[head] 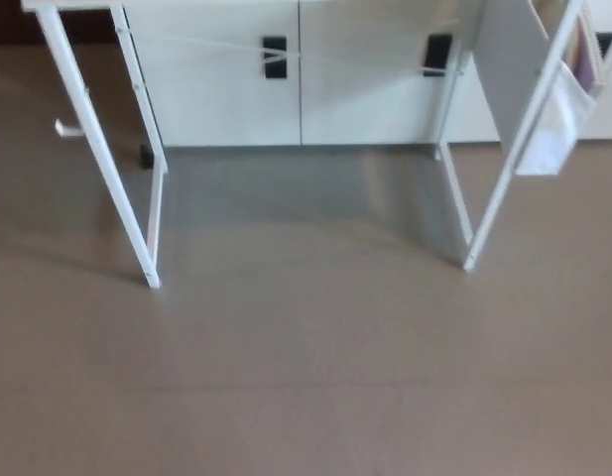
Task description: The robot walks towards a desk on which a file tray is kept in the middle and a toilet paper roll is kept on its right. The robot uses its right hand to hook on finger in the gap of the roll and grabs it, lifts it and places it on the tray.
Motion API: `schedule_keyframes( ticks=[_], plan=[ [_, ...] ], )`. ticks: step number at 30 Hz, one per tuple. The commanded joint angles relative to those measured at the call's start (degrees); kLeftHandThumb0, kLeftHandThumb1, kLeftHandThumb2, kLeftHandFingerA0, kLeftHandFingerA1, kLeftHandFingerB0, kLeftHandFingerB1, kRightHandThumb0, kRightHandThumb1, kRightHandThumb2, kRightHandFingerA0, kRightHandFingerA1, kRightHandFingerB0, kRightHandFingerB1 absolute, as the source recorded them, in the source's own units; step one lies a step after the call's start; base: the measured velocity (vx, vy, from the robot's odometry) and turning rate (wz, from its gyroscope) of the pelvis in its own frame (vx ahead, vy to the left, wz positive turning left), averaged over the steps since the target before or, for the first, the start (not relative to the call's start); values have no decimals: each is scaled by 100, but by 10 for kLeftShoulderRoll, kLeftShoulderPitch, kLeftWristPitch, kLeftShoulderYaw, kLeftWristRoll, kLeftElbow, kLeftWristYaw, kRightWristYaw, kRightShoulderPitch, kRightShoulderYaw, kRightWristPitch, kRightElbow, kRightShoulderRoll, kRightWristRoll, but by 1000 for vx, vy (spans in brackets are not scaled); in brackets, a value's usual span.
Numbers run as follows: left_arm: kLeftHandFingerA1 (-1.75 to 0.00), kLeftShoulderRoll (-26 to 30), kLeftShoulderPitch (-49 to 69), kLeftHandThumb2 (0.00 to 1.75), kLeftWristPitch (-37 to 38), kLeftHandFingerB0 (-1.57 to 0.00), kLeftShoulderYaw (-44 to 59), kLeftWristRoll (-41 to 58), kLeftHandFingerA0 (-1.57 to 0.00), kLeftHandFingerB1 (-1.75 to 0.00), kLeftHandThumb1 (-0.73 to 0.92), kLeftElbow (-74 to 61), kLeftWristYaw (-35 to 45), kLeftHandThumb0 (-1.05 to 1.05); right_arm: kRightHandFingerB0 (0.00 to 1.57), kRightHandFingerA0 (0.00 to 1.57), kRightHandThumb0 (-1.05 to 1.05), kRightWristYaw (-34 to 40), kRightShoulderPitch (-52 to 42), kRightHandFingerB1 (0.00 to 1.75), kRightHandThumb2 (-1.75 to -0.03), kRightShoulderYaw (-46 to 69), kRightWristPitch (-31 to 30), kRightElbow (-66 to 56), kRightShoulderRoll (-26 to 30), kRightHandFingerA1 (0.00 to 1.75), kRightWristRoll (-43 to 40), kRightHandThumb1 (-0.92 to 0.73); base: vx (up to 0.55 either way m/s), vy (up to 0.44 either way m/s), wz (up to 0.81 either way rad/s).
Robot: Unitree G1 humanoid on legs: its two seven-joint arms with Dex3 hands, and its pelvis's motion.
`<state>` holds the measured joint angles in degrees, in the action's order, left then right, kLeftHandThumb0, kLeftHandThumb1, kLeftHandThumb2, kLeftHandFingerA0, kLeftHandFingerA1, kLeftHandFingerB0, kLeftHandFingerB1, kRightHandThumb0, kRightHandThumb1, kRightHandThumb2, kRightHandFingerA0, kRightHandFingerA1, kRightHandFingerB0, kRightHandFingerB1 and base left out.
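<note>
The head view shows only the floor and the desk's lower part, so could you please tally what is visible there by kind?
White desk legs: 4 (front left, front right, rear left, rear right)
Black cabinet handles: 3
White side pouch on the desk: 1
Total: 8
The tray, the roll and both hands are out of view.

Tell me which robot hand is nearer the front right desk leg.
Neither can be named: no robot hand shows in the head view. The white desk legs, left and right, the brown floor and the white cabinet behind appear.
</note>
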<state>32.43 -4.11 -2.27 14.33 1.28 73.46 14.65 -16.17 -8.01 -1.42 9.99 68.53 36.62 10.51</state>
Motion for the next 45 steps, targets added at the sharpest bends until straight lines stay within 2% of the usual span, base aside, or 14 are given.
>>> schedule_keyframes(
  ticks=[1, 8, 9, 10, 16, 17, 18, 19, 20, 28, 29, 31, 32, 45],
  plan=[
    [-121, 8, -5, 108, 13, -2, 5, 5, -50, -90, 75, 1, -1, -105, 6, 0, -101, -2, 3, 9, -116, 15, 16, 8, 15, 6, -11, -78, 565, 53, 27],
    [-127, 11, -10, 102, 14, -6, -1, 0, -35, -114, 78, -4, -1, -105, 11, 4, -101, 4, 9, 11, -116, 36, 35, 27, 5, 5, -20, -76, 402, 12, -6],
    [-128, 12, -10, 102, 14, -8, -4, -2, -37, -115, 78, -5, -2, -105, 0, 0, -96, 4, 8, 26, -67, 35, 30, 22, 5, 18, -18, -91, 330, 115, -26],
    [-123, 12, -14, 96, 11, -9, -4, -2, -34, -106, 82, -3, 1, -105, 7, 0, -103, 4, 10, 10, -115, 37, 19, 20, 5, 2, -20, -76, 350, 128, -24],
    [-123, 12, -15, 97, 9, -8, 0, 2, -37, -105, 82, -2, -3, -105, 7, 0, -100, -2, 14, 10, -114, 36, 18, 20, 5, 6, -19, -77, 391, 210, -30],
    [-100, 12, -16, 134, 8, -18, 0, 3, -37, -84, 55, -3, -3, -105, 0, 0, -98, -10, 12, 21, -68, 36, 21, 18, 7, 14, -21, -92, 358, 227, -21],
    [-125, 11, -17, 106, 8, -2, 4, 7, -52, -92, 76, -1, -1, -105, 0, 0, -94, -26, 12, 8, -115, 41, 24, 21, 7, 13, -28, -74, 343, 217, -3],
    [-131, 11, -16, 101, 11, -3, 3, 5, -56, -95, 83, -2, -1, -105, 8, 4, -88, 5, 9, 25, -66, 50, 36, 23, -2, 31, -32, -86, 250, 67, -2],
    [-133, 12, -15, 101, 13, -2, 0, 1, -45, -113, 80, -1, -2, -105, 9, 3, -90, 5, 7, 19, -108, 63, 38, 24, -7, 15, -46, -68, 195, 44, 8],
    [-130, 13, -17, 100, 16, -4, -6, -5, -47, -113, 80, 0, -5, -105, 1, 0, -95, -18, 15, 27, -66, 40, 20, 22, 6, 17, -27, -89, 213, -84, 15],
    [-133, 14, -22, 101, 4, -3, 2, 5, -43, -115, 78, -3, -5, -105, 10, 0, -99, 8, 8, 16, -115, 33, 22, 12, 5, 7, -16, -78, 298, -274, -46],
    [-104, 15, -23, 135, 2, -22, -4, -2, -45, -84, 56, -4, -6, -105, 6, 0, -84, 0, 8, 23, -110, 50, 35, 22, -1, 18, -33, -72, 292, -242, 38],
    [-125, 15, -21, 98, 3, -8, 0, 3, -37, -104, 81, -6, 0, -105, 5, 3, -80, 5, 16, 24, -107, 46, 29, 29, -3, 27, -25, -66, 281, -107, 1],
    [-127, 16, -23, 99, 7, -6, 4, 5, -39, -112, 77, -2, 1, -105, 8, 0, -103, -15, 13, 9, -115, 45, 28, 27, 2, 2, -28, -78, 205, 99, -10]
  ],
)
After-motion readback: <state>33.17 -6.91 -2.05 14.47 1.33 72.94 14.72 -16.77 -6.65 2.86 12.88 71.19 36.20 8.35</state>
